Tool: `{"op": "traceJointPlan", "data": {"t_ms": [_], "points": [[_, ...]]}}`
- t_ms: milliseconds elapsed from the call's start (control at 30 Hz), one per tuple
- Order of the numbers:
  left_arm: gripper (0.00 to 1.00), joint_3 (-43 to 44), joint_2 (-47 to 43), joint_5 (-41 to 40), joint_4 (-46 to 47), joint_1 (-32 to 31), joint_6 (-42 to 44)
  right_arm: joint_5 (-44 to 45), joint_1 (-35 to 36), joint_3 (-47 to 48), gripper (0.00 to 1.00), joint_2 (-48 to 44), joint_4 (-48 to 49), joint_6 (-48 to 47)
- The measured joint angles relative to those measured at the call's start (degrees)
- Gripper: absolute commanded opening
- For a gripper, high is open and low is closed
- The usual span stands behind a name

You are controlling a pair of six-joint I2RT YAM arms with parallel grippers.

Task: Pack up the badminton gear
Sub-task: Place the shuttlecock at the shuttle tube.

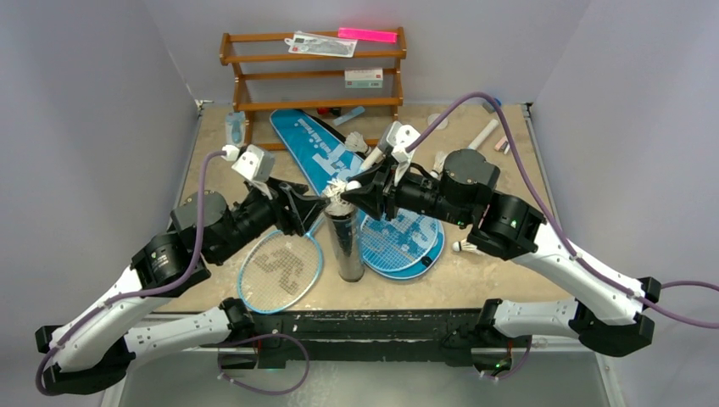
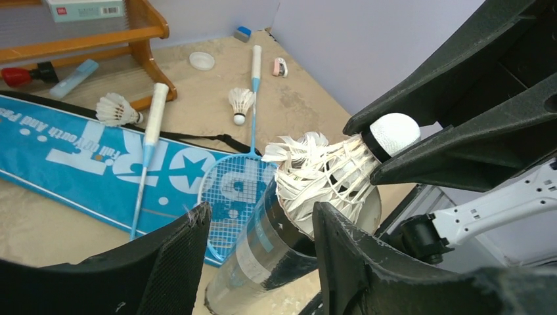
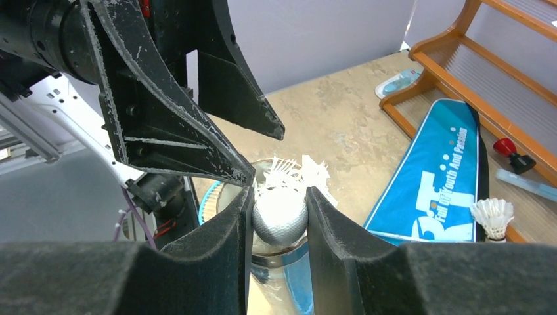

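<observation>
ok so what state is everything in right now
tube, upright, top open
held shuttlecock, cork pinched, feathers over the tube mouth
right gripper, shut on the held shuttlecock
left gripper, jaws either side of the tube, grip unclear
bag, flat on the table
left racket, flat, handle across the bag
right racket, flat, head on the bag
loose shuttlecocks, lying on the table

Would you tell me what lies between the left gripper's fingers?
The top of the tube and feathers of the shuttlecock, in the left wrist view.
</observation>
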Motion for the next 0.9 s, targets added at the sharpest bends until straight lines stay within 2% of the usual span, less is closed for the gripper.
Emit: {"op": "traceJointPlan", "data": {"t_ms": [233, 900], "points": [[0.43, -1.8, -1.1, 0.0, 2.1, -0.1, -1.2, -0.1, 0.0, 0.1, 0.34, 0.0, -0.1, 0.0], [0.41, -1.8, 3.3, 1.0, 7.1, -0.1, -1.6, -0.6, -0.1, 8.2, 0.32, 1.4, -11.0, -0.2]]}}
